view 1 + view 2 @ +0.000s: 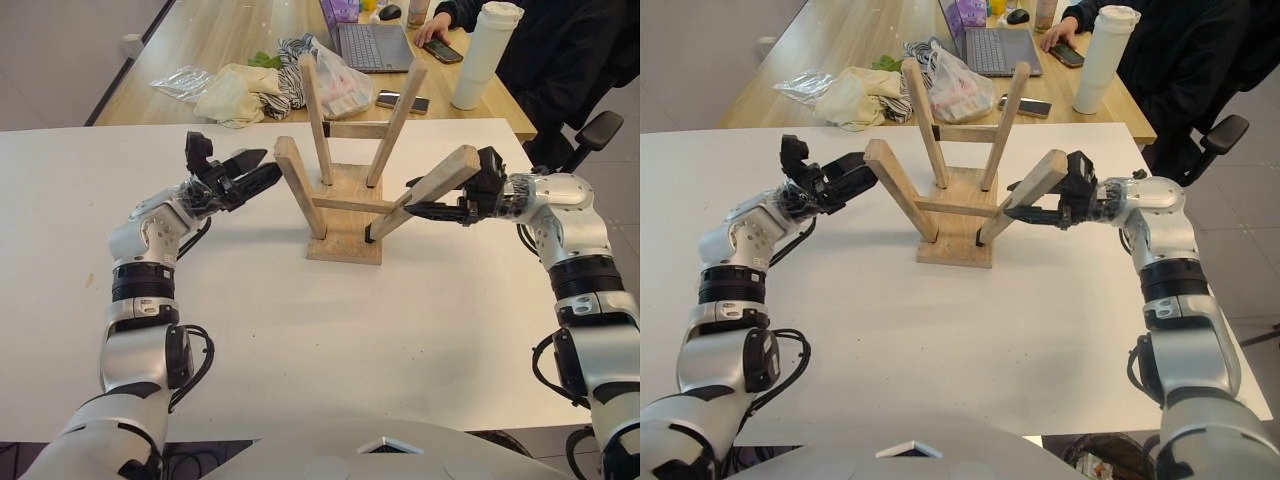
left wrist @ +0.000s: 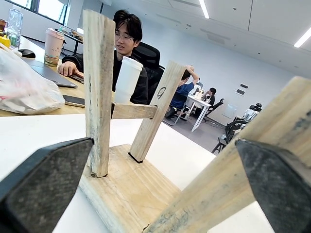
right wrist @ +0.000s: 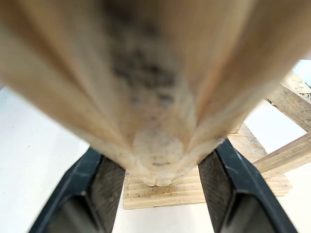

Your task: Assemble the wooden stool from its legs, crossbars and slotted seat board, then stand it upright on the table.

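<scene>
The wooden stool stands upside down on the white table (image 1: 300, 350), its slotted seat board (image 1: 345, 247) flat on the surface and its legs pointing up. Two crossbars (image 1: 352, 204) join the legs. My left gripper (image 1: 258, 167) is open just left of the near left leg (image 1: 298, 185), whose top shows beside one wide-spread pad (image 2: 277, 184) in the left wrist view. My right gripper (image 1: 416, 198) is shut on the near right leg (image 1: 440, 180), which leans outward. That leg (image 3: 146, 73) sits squeezed between both black fingers (image 3: 109, 187).
Behind the white table is a wooden table (image 1: 200, 50) with plastic bags (image 1: 335, 80), cloth (image 1: 235, 95), a laptop (image 1: 372, 45), phones and a tall white tumbler (image 1: 485, 55). A person sits at its far right. White tabletop lies bare in front of the stool.
</scene>
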`<action>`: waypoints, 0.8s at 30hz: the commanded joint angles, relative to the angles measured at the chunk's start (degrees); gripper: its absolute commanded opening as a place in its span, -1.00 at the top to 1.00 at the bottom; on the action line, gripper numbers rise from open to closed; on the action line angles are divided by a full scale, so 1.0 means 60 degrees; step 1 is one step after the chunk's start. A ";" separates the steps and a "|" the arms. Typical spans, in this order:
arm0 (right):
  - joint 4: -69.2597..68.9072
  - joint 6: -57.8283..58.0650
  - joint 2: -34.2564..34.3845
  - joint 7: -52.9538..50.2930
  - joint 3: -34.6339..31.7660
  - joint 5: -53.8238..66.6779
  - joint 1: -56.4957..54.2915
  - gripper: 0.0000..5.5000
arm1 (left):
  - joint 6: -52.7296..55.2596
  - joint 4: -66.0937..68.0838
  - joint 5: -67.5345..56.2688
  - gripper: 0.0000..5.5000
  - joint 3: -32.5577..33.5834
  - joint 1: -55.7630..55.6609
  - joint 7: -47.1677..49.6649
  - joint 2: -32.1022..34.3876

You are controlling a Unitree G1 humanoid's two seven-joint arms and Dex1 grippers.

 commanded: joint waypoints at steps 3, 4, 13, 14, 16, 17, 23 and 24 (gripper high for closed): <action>0.0735 0.1434 -0.0178 -0.0383 0.1474 -0.1904 0.0459 0.27 | 0.0049 -0.0454 -0.0242 -0.96 0.0133 0.0284 0.0266 -0.0156; 0.0796 0.1487 -0.0191 -0.0434 0.1550 -0.1972 0.0418 0.27 | 0.0042 -0.0483 -0.0264 -0.96 0.0135 0.0311 0.0295 -0.0166; 0.0488 0.2095 -0.0533 -0.0759 0.2932 -0.3158 0.0325 0.27 | 0.0029 -0.0646 -0.0454 -0.96 0.0406 0.0333 0.0451 -0.0124; 0.0592 0.2149 -0.0540 -0.0804 0.3020 -0.3227 0.0293 0.27 | 0.0154 -0.0745 -0.0709 -0.96 0.0663 0.0091 0.0443 0.0028; 0.0739 0.2188 -0.0568 -0.0848 0.3095 -0.3276 0.0259 0.27 | 0.0636 -0.1326 -0.1428 -0.96 0.1205 -0.0607 0.0518 0.0414; 0.0746 0.2230 -0.0596 -0.0843 0.3107 -0.3238 0.0257 0.27 | 0.1008 -0.1980 -0.1943 -0.96 0.1439 -0.1135 0.0612 0.0690; 0.0773 0.2355 -0.0577 -0.0920 0.3166 -0.3015 0.0118 0.27 | 0.2125 -0.5764 -0.2550 -0.96 0.0527 -0.2990 0.1444 0.1606; 0.0799 0.2356 -0.0562 -0.0934 0.3174 -0.3003 0.0065 0.27 | 0.2160 -0.6273 -0.2156 -0.96 0.0032 -0.2974 0.1748 0.1574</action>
